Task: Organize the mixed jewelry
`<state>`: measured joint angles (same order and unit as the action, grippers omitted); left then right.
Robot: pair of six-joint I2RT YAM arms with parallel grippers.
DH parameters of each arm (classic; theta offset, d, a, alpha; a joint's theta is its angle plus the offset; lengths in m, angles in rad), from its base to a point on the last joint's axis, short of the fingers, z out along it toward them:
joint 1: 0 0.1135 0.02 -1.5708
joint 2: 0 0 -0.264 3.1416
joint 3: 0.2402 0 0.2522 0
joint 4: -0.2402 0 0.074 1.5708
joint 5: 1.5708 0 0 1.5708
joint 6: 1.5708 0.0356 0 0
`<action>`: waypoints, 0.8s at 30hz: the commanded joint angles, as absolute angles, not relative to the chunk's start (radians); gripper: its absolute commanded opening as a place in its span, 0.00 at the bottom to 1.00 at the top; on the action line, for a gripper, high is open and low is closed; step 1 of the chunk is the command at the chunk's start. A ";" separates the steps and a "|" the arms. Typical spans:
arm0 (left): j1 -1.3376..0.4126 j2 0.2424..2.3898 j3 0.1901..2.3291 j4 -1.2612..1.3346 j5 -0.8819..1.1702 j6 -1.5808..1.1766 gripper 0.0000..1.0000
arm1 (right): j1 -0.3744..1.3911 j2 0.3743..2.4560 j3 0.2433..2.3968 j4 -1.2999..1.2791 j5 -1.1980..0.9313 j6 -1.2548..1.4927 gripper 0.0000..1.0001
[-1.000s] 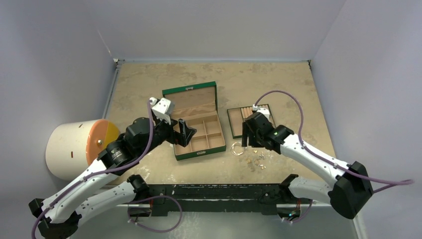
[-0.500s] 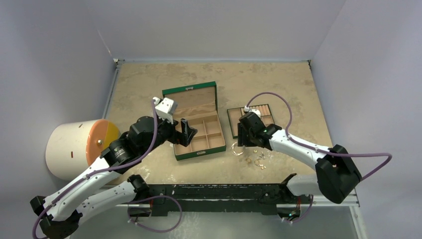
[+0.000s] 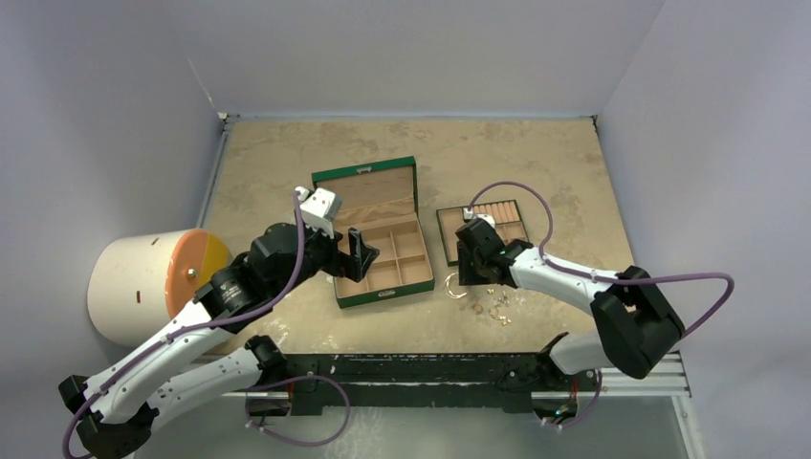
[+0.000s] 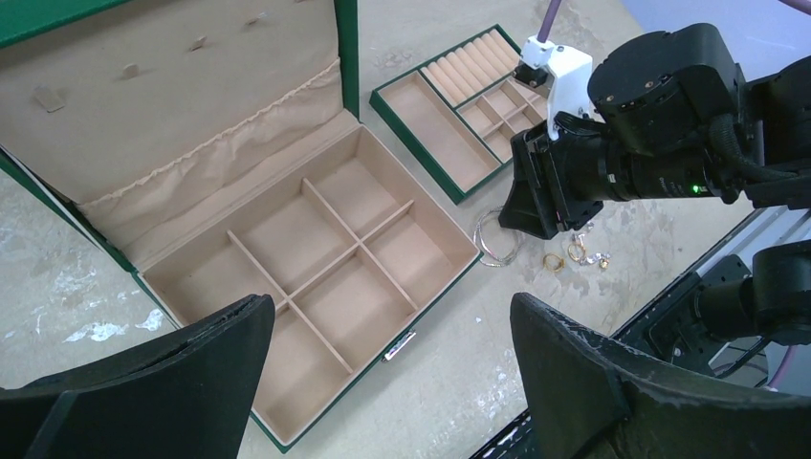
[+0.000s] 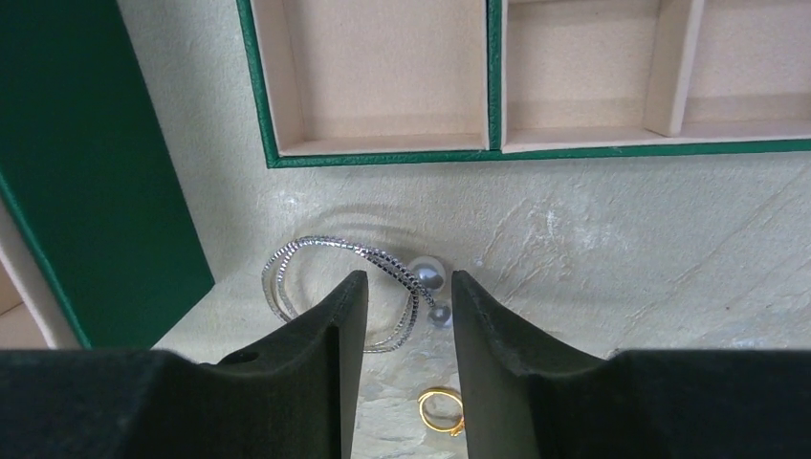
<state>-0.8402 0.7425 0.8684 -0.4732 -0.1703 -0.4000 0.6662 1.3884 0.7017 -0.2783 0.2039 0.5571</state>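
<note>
The mixed jewelry lies on the table in front of the small tray. A silvery loop [image 5: 320, 251] with two pearl beads lies nearest the big box, with a gold ring [image 5: 440, 409] close by. The loop [image 3: 456, 290] and several tiny pieces [image 3: 499, 311] also show in the top view, and the loop shows in the left wrist view [image 4: 494, 244]. My right gripper [image 5: 409, 282] is low over the loop, closing, its fingers either side of the strand by the pearls. My left gripper [image 4: 392, 311] is wide open and empty above the green box [image 3: 387, 295].
The green box stands with its lid [image 4: 191, 105] raised and its tan compartments bare. A small green tray [image 3: 445, 239] with ring rolls sits right of it, behind my right gripper. A white cylinder with an orange face [image 3: 143, 282] stands at the left. A black rail [image 3: 411, 368] runs along the near edge.
My right gripper has slid a little left and down onto the loop, and its elbow has drawn in. My left arm has barely shifted.
</note>
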 commanded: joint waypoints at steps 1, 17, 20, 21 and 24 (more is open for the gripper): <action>-0.845 0.742 0.874 -0.448 -0.183 -0.383 0.94 | 0.663 1.401 0.691 -0.249 0.190 0.542 0.39; -0.844 0.739 0.876 -0.449 -0.184 -0.381 0.94 | 0.662 1.374 0.701 -0.284 0.235 0.545 0.00; -0.844 0.736 0.875 -0.449 -0.184 -0.380 0.94 | 0.664 1.344 0.713 -0.307 0.252 0.537 0.00; -0.845 0.735 0.874 -0.449 -0.184 -0.380 0.94 | 0.663 1.331 0.717 -0.316 0.252 0.537 0.00; -0.844 0.731 0.876 -0.449 -0.183 -0.380 0.94 | 0.664 1.285 0.735 -0.350 0.255 0.537 0.00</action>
